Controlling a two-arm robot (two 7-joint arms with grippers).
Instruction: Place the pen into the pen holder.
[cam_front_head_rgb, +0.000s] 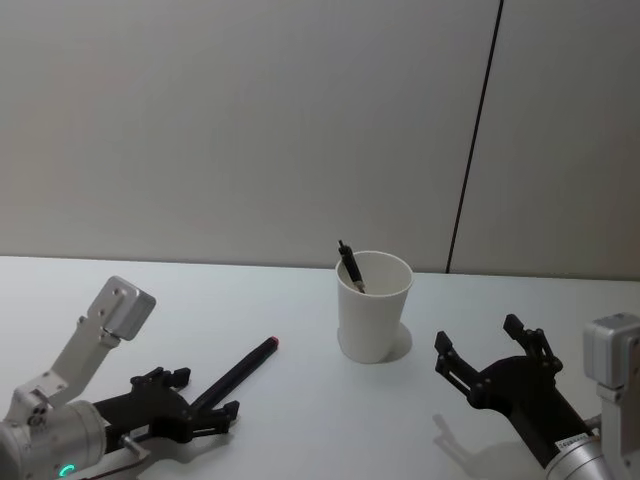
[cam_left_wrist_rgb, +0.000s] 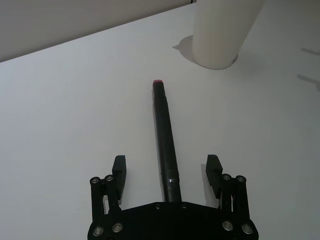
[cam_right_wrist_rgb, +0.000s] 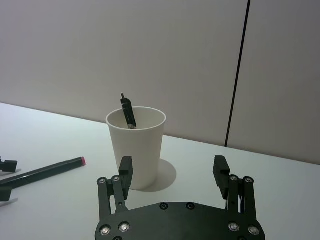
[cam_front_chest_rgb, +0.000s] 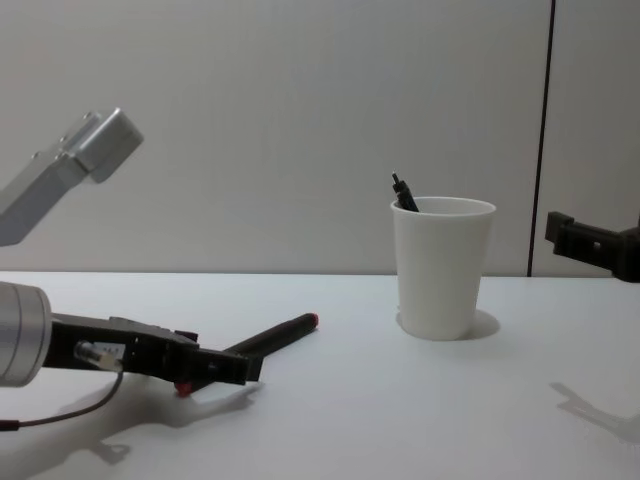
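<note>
White cup = pen holder (cam_front_head_rgb: 374, 320): upright on table (cam_front_head_rgb: 300, 440), centre, ahead of you; tapered, rolled rim.
Pen (cam_left_wrist_rgb: 165, 135): black barrel, red end. Lies flat on table to L of pen holder, near it but not touching, red end twd the cup. Not in holder yet.
L gripper (cam_left_wrist_rgb: 166, 165): low at table level on your L. Fingers (cam_left_wrist_rgb: 120, 167) spread wide, one each side of Pen's rear part, w/ a gap both sides and no contact you can see. Pen's tail runs under the palm.
R gripper (cam_right_wrist_rgb: 173, 166): held above table on your R, near pen holder, facing it. Jaws apart, nothing btwn them.
2nd pen (cam_front_head_rgb: 350, 267): black, stands in pen holder, leans on its L rim, top sticks out above rim.
Wall (cam_front_head_rgb: 200, 120): grey panels behind table, dark vertical seam (cam_front_head_rgb: 475, 140) to R of cup.
</note>
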